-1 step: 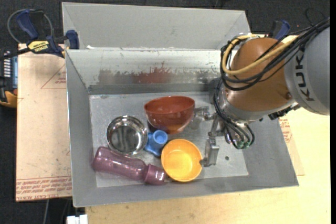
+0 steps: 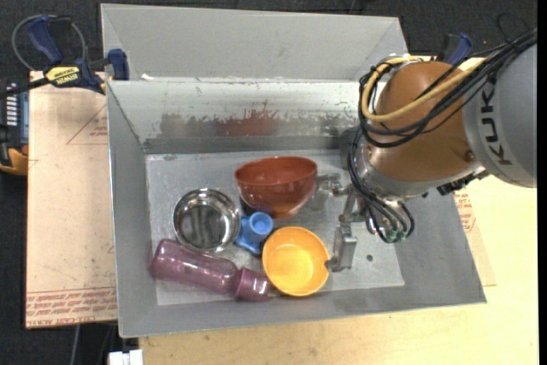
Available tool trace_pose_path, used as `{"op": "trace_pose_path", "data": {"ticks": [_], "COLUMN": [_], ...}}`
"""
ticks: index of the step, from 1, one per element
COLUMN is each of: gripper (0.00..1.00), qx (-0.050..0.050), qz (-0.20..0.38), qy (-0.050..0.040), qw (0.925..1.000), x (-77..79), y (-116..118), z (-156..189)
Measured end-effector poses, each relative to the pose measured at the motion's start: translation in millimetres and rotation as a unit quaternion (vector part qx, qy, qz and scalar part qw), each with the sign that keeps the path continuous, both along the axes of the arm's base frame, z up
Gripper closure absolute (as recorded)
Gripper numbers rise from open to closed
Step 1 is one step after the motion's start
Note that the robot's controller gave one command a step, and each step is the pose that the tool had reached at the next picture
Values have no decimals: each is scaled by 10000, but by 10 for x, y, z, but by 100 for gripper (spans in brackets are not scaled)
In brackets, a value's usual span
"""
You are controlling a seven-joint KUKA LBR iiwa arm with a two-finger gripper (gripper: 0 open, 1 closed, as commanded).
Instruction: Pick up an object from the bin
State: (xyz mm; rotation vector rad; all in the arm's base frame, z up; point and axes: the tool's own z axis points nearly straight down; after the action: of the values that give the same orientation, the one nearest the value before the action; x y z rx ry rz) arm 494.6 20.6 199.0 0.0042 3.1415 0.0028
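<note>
Orange bowl (image 2: 295, 262) lies just beside end effector (image 2: 341, 256)

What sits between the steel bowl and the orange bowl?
A small blue cup lies there, close to the steel bowl and the orange bowl, in the camera view.

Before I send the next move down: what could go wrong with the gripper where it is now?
1. The gripper is right at the orange bowl's right rim; descending, it could strike the rim and tip or shove the bowl instead of grasping it.
2. That bowl seems to touch the blue cup and purple bottle, so a shove would likely disturb them too.
3. The red-brown bowl lies close beside the gripper and might get bumped.
</note>
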Motion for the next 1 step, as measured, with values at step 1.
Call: {"op": "trace_pose_path", "data": {"ticks": [1], "gripper": [0], "qx": [0], "qz": [-104], "qy": [-13], "qw": [9999], "x": [309], "y": [81], "z": [-98]}}
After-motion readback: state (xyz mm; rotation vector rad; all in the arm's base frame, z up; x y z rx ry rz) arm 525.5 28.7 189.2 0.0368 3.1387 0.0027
